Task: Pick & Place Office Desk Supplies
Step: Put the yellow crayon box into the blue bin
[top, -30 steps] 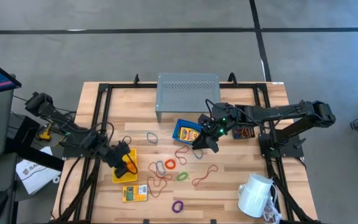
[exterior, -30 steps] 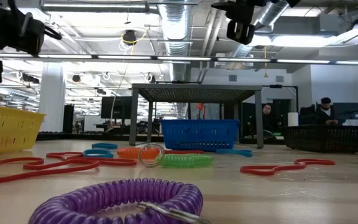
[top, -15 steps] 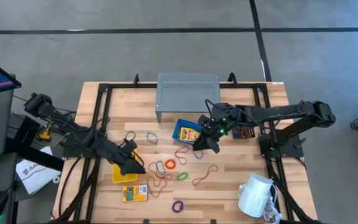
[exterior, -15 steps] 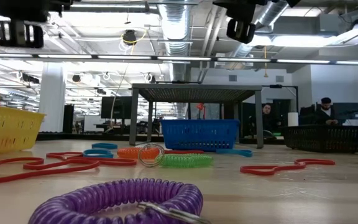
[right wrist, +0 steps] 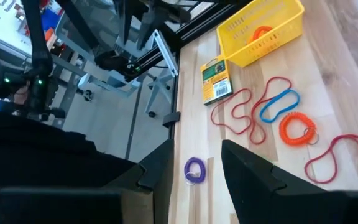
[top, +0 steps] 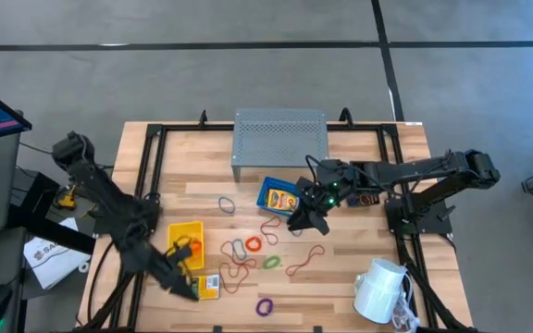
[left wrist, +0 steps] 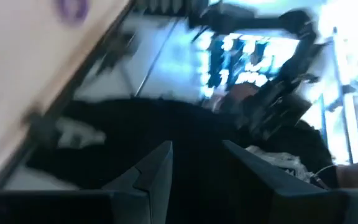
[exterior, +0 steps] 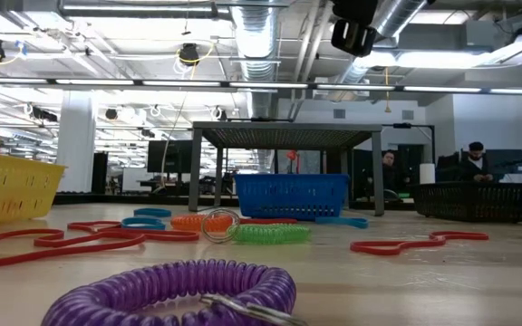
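In the high view my left gripper (top: 186,288) hovers open at the near edge, right beside the yellow printed packet (top: 210,285). The yellow bin (top: 184,231) stands just beyond it with an orange loop (top: 185,246) inside. My right gripper (top: 304,222) is partly closed in the air over the red loops (top: 271,228), next to the blue bin (top: 279,196), which holds another packet. Red, blue, orange and green loops lie mid-table, and a purple coil loop (top: 265,305) lies near the front edge. The black mesh bin (top: 365,196) sits to the right.
The grey perforated riser (top: 280,139) stands at the far middle. A white mug (top: 381,289) sits at the near right corner. Black frame rails run along the table's left and right sides. In the right wrist view the packet (right wrist: 215,81) and yellow bin (right wrist: 263,30) lie ahead.
My left arm has swung from over the yellow bin toward the table's near edge, and its gripper now hangs beside the packet, out of the low view. An orange loop now shows uncovered in the yellow bin. The loops on the table lie as before.
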